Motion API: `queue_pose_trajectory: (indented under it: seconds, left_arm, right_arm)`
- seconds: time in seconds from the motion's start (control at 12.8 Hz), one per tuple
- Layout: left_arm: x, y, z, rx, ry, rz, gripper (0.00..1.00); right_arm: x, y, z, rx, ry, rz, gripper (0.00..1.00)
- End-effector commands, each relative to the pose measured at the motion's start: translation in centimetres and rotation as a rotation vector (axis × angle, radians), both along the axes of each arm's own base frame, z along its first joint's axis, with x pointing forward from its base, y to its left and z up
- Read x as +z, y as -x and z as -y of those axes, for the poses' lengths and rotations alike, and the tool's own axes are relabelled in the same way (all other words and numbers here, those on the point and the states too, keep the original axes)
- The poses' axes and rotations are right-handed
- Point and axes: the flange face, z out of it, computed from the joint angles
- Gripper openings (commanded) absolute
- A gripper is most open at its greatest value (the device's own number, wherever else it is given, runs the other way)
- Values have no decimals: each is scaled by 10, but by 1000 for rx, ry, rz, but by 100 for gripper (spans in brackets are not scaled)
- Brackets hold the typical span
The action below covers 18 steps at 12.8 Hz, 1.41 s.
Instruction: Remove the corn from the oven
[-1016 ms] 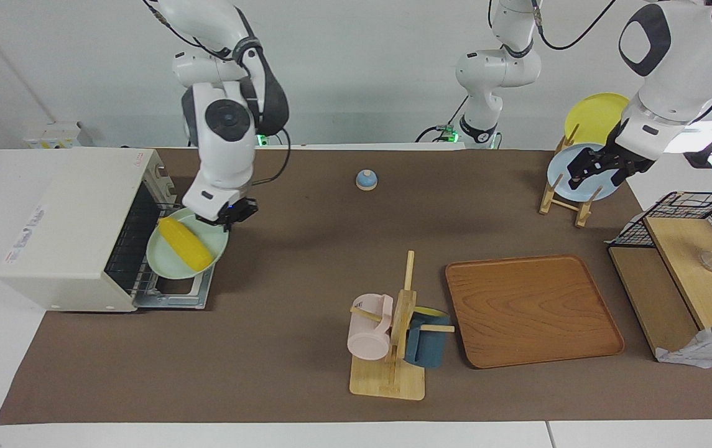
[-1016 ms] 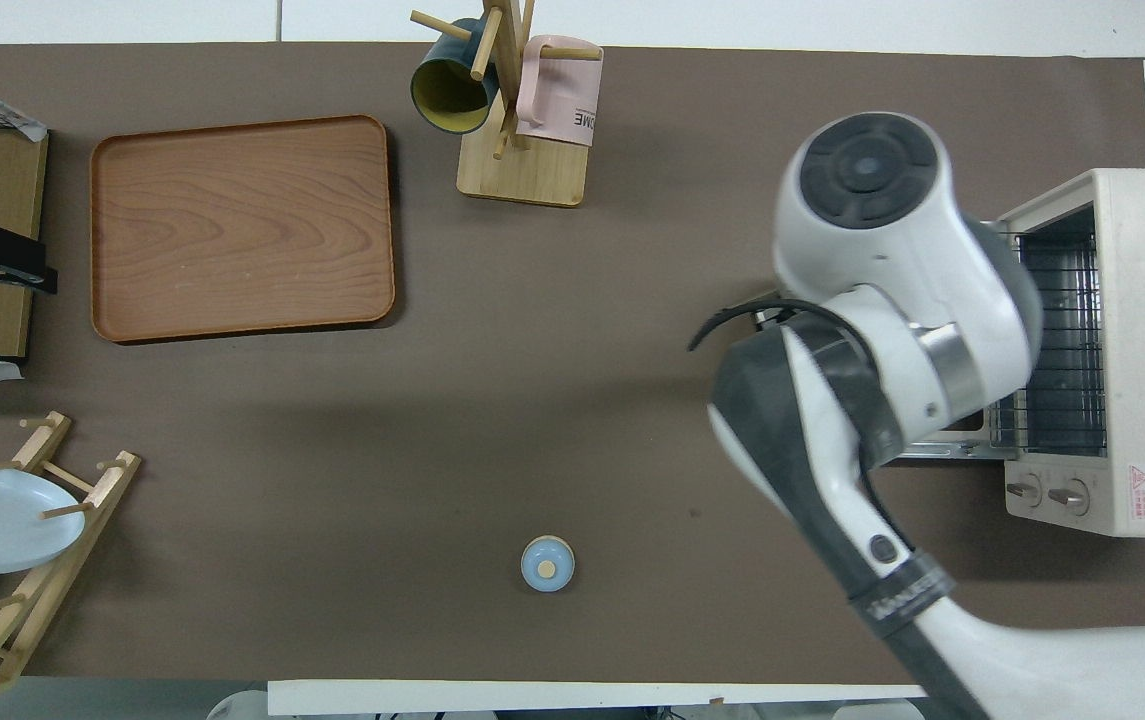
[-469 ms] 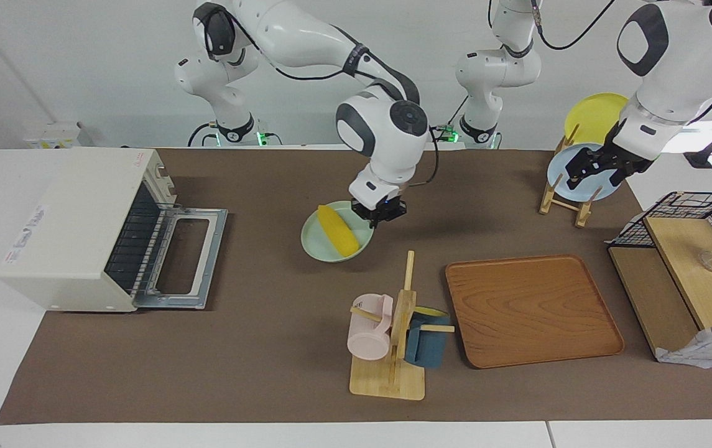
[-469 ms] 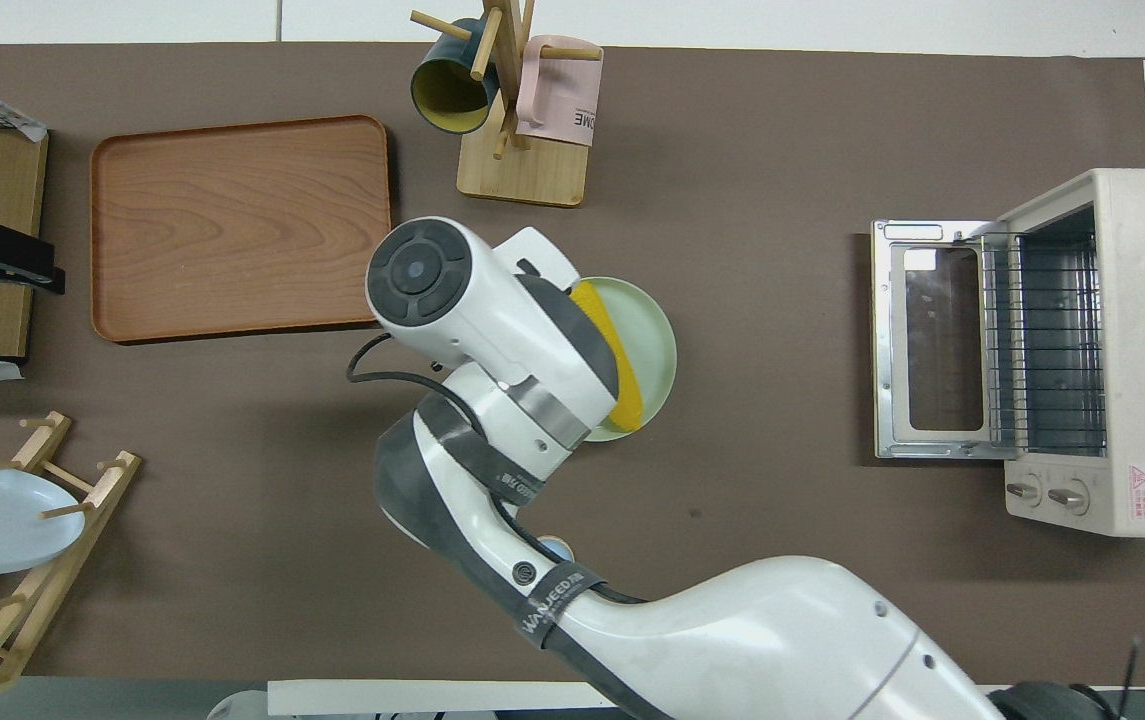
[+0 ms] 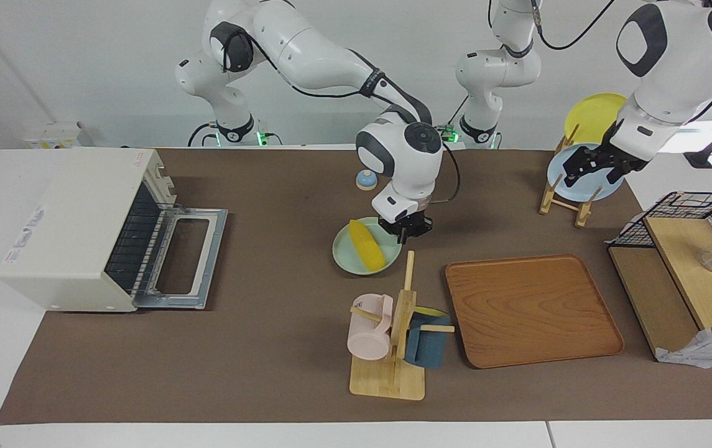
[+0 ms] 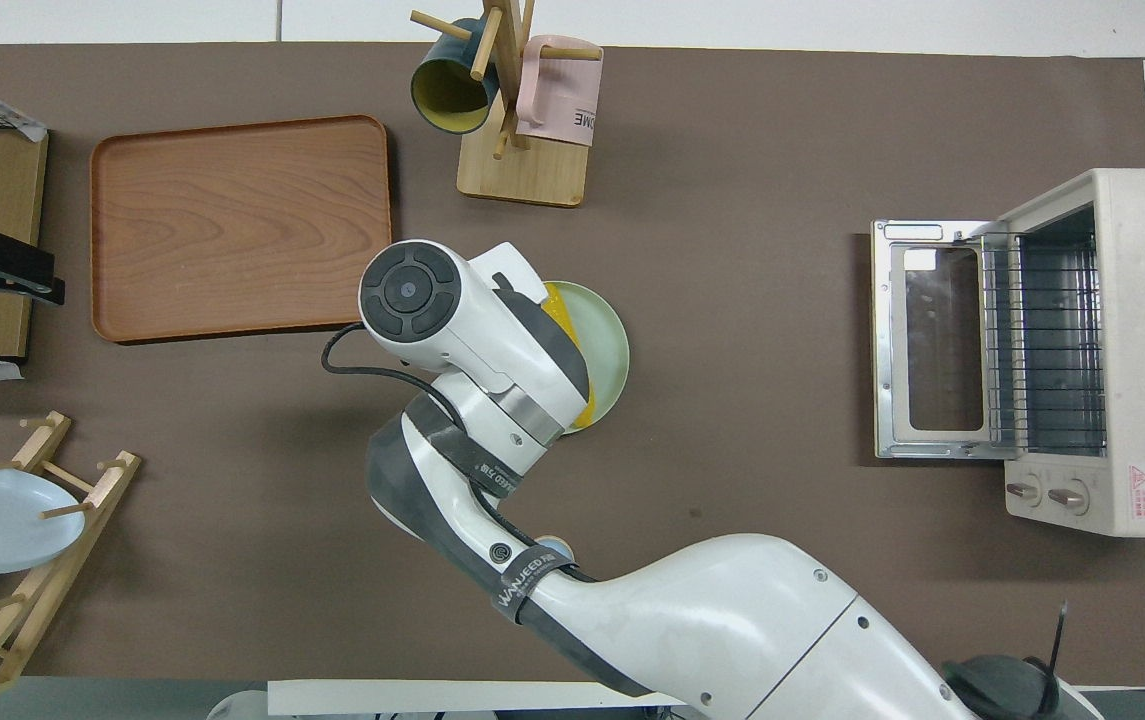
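Observation:
The corn (image 5: 367, 246) lies on a pale green plate (image 5: 346, 255) at the middle of the mat, next to the mug tree. My right gripper (image 5: 406, 231) is starting to open on the plate's rim, on the side toward the left arm's end. I cannot tell whether the plate rests on the mat or hangs just above it. In the overhead view the right arm covers most of the corn (image 6: 582, 412) and part of the plate (image 6: 604, 345). The oven (image 5: 76, 227) stands at the right arm's end with its door (image 5: 184, 255) dropped open and its rack bare (image 6: 1052, 340). My left gripper (image 5: 595, 165) waits open over the wire shelf.
A wooden tray (image 5: 533, 310) lies beside the mug tree (image 5: 396, 330), which holds a pink and a blue mug. A small blue knob (image 5: 365, 180) sits nearer the robots than the plate. A plate rack (image 5: 570, 186) and a wire shelf (image 5: 685, 261) stand at the left arm's end.
My right arm carried the plate with the corn from the oven's open door to the middle of the mat, toward the left arm's end. The left arm has barely moved.

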Motion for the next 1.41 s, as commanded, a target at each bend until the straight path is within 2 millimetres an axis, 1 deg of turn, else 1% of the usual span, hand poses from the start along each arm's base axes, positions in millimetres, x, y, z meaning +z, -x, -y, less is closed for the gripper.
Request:
queue_pose_trajectory:
  seconds: [0.0,0.08,0.16,0.23,0.31,0.39,0.47,0.55,0.62,0.7,0.78,0.86,0.94,1.02,1.09,1.17,1.25,1.33]
  left_arm:
    - [-9,17,4,47,-17,-10,100]
    - [-28,27,14,89,-22,16,100]
    - [-52,43,61,80,-18,74,100]
    - [-77,55,107,141,-13,108,100]
    - [-99,62,152,214,0,133,100]
    - [-129,61,199,265,16,148,100]
    - [-152,61,234,282,27,152,100]
    - [-168,59,260,304,43,162,100]
    - [-186,61,285,306,52,165,100]
    - [-205,64,301,309,57,162,100]
    - [-224,69,316,289,59,158,100]
    - [-233,73,324,283,56,152,100]
    - [-236,73,327,294,58,152,100]
    - [-233,75,338,306,72,164,100]
    - [-239,78,366,319,81,164,100]
    - [-254,76,389,345,76,155,100]
    - [-264,74,407,363,77,152,100]
    - [-275,73,417,366,74,146,99]
  right_arm:
    - [22,-19,16,-55,-49,23,52]
    - [49,-33,36,-69,-59,51,52]
    - [67,-53,81,-69,-50,52,52]
    - [78,-56,120,-1,-9,14,51]
    - [85,-56,159,77,21,-26,47]
    - [82,-53,214,116,47,-70,43]
    - [72,-44,252,144,61,-99,38]
    - [58,-38,286,201,80,-116,32]
    - [41,-38,326,243,101,-128,21]
    - [26,-38,364,252,105,-124,12]
    - [14,-34,389,283,109,-114,6]
    - [3,-31,408,313,132,-113,2]
    - [-8,-29,417,333,169,-114,0]
    - [-18,-28,421,353,198,-114,0]
    - [-27,-29,429,357,213,-118,0]
    - [-33,-29,437,344,213,-129,0]
    - [-37,-29,438,342,212,-137,0]
    - [-39,-29,438,343,211,-138,0]
